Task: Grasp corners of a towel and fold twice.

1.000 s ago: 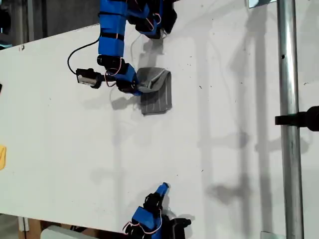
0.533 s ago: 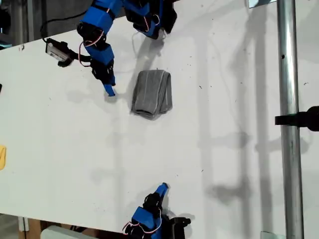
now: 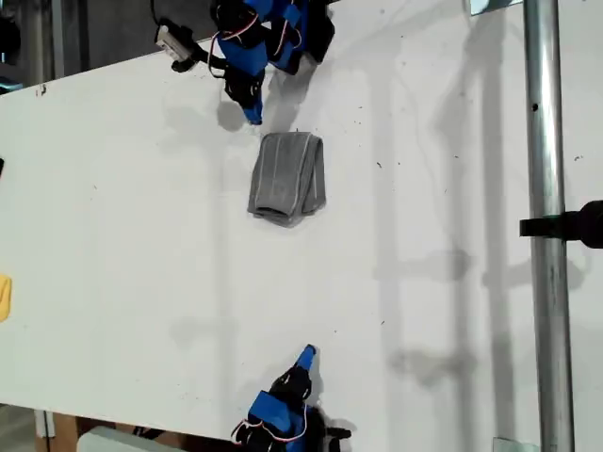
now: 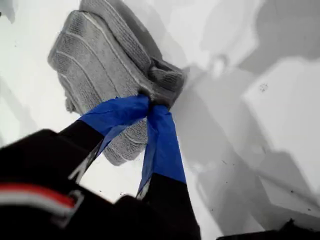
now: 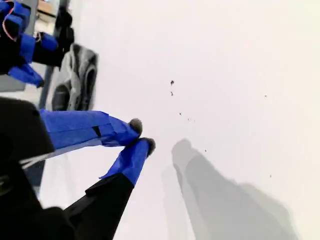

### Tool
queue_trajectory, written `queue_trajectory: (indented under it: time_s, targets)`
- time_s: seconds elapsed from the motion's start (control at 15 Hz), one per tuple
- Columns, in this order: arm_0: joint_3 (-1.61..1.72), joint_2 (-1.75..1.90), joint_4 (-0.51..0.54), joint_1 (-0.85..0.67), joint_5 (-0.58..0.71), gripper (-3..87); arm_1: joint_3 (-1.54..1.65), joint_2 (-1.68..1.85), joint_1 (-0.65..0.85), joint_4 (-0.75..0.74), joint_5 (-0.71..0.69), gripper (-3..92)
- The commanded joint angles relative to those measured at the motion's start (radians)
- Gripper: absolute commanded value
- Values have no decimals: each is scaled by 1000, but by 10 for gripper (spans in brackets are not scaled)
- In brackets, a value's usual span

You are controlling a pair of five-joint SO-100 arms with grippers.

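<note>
— Since a second ago our first gripper (image 3: 252,116) has let go of the towel (image 3: 287,179) and drawn back. In the exterior view it now hangs at about 11 o'clock of the cloth, close by but apart from it.

— And the towel?

— It has lain the same way for the last half second: a small folded bundle on the desk (image 3: 141,282). In the exterior view it is toward 12 o'clock from the middle. Its pale stripes show clearly in the first wrist view (image 4: 100,55).

— How do our fingers (image 4: 160,140) stand there?

— Closed. The blue tips of the first gripper (image 4: 150,105) meet with nothing between them, and the towel lies just beyond them.

— What about our second gripper (image 3: 307,355)?

— It has turned in place. It sits at 6 o'clock in the exterior view, near the desk's edge and well apart from the towel. Through its own camera the second gripper (image 5: 142,136) holds nothing, and its fingers (image 5: 85,127) are drawn together until the tips all but touch. We see the towel (image 5: 75,82) far off over bare desk, with the other arm beside it.

— Anything else?

— A metal pole (image 3: 545,188) runs along the 3 o'clock side of the exterior view.
</note>
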Motion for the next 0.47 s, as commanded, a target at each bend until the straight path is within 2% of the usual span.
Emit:
queue_trajectory:
  time_s: [0.0,0.07,0.4]
  targets:
    - [5,3,2,-15,23,18,0,28,-8,51,140,25]
    - [5,3,2,-15,23,18,0,29,-3,64,262,25]
    - [5,3,2,-15,23,18,0,29,15,66,241,25]
